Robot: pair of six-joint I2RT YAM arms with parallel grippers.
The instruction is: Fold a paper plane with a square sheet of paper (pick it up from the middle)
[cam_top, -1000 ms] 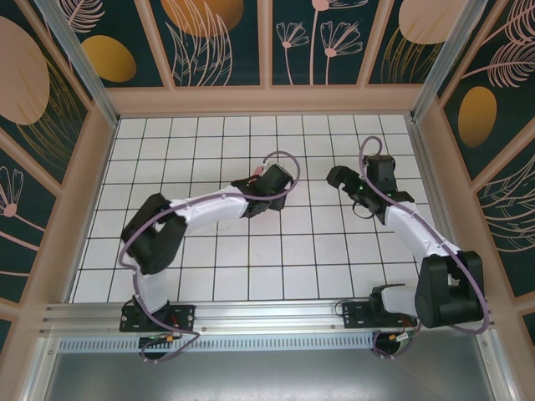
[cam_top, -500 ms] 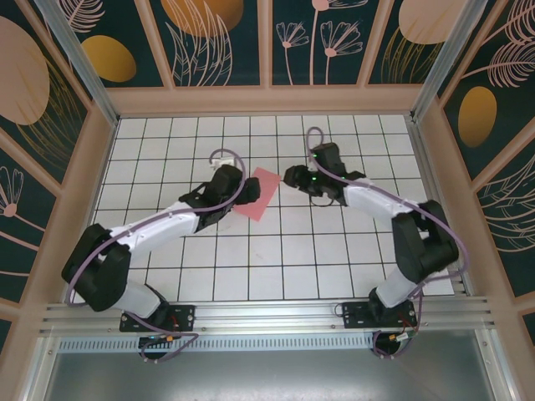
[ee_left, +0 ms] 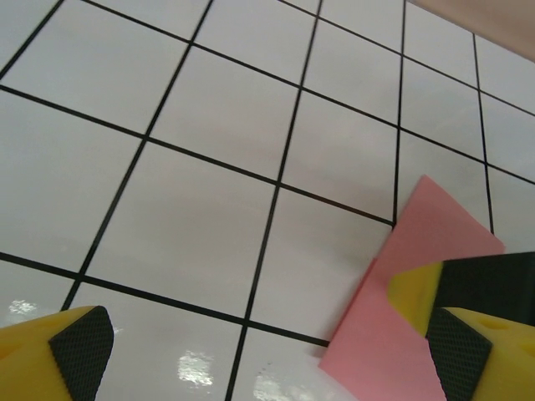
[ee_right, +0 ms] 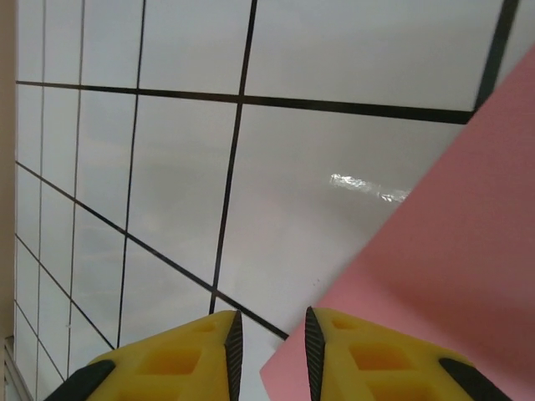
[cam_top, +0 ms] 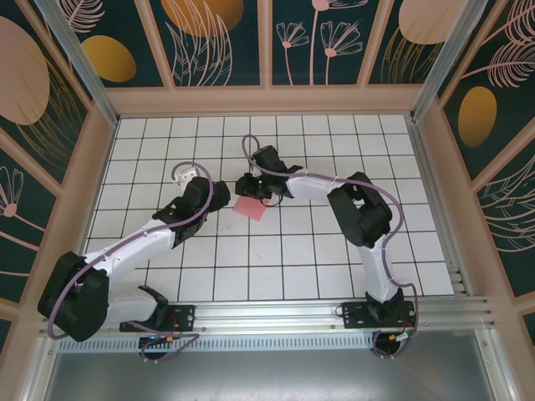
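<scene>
— What lay underneath?
— A glossy white table [cam_top: 292, 267], ruled into squares by thin black lines.
— And around it?
— A pale wooden frame [cam_top: 267, 100], teal wall panels [cam_top: 221, 42] with orange ovals and line-drawn flowers, and a metal rail [cam_top: 267, 313] along the near edge.

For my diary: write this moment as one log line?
paper: on table | left gripper: open, raised, left of paper | right gripper: narrow gap, empty

tabletop [cam_top: 292, 267]: white tiles, black grid lines. walls [cam_top: 217, 42]: dark teal floral panels, pale frames. aluminium rail [cam_top: 267, 316] at near edge.
</scene>
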